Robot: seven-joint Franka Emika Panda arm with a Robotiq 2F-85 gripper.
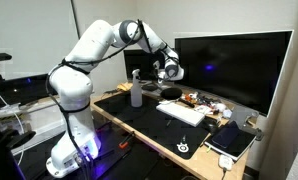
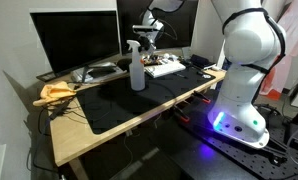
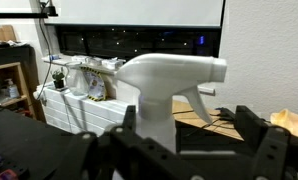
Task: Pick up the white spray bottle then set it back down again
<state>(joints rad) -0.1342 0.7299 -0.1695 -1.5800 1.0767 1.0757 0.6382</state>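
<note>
The white spray bottle [image 1: 136, 92] [image 2: 137, 68] stands upright on the black desk mat [image 1: 154, 125]. In the wrist view its trigger head and body [image 3: 161, 95] fill the middle, very close. My gripper [image 1: 170, 70] [image 2: 147, 38] [image 3: 189, 125] hangs above the desk beside the bottle, at the height of its head, and it is open. In the wrist view the bottle's body sits just inside the left finger [image 3: 127, 118]. The right finger [image 3: 251, 122] stands well clear of it. I see no contact with the bottle.
A large dark monitor [image 1: 229, 65] [image 2: 74, 40] stands at the back of the wooden desk [image 2: 99, 135]. A white keyboard [image 1: 184, 112], small clutter [image 1: 194, 98] and a tablet [image 1: 232, 140] lie beyond the bottle. A yellow cloth [image 2: 57, 92] rests at one desk end.
</note>
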